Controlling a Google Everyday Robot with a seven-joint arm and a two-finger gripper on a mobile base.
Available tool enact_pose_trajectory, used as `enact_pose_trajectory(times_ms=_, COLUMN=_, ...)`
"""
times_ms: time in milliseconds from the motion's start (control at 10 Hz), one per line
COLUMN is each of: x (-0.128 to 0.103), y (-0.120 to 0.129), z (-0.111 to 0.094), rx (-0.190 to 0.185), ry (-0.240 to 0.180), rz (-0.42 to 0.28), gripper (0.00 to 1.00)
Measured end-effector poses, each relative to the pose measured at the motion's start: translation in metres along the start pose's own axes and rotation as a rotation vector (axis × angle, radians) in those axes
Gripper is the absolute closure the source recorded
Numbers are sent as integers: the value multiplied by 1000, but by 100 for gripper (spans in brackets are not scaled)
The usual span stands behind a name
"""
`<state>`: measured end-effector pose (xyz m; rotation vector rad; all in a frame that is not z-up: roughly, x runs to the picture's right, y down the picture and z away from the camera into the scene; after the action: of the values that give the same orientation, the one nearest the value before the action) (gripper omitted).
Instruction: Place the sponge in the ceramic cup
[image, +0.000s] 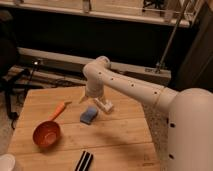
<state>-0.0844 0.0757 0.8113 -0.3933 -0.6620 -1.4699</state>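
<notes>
The blue-lavender sponge lies flat on the wooden table, near its middle. My gripper hangs at the end of the white arm, just above the sponge's far edge and a little apart from it. It is open and holds nothing. The ceramic cup is white and shows only partly at the bottom left corner of the camera view, far from the gripper.
A white tube-like bottle lies right of the gripper, close behind the sponge. An orange scoop with a handle sits at the table's left. A black striped block lies at the front edge.
</notes>
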Motion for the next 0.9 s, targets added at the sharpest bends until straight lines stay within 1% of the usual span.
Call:
enact_pose_trajectory(times_ms=200, x=0, y=-4, z=18, rx=-33, ry=-7, rz=17, gripper=20)
enact_pose_trajectory(times_ms=500, x=1, y=-3, z=45, rx=-72, ry=-16, rz=79, gripper=20)
enact_pose_trajectory(times_ms=700, x=3, y=-3, z=64, rx=-74, ry=-12, rz=122, gripper=20)
enact_pose_trajectory(times_ms=800, x=5, y=-4, z=74, rx=-64, ry=-10, rz=151, gripper=20)
enact_pose_trajectory(times_ms=900, x=6, y=-4, z=80, rx=-58, ry=-12, rz=171, gripper=20)
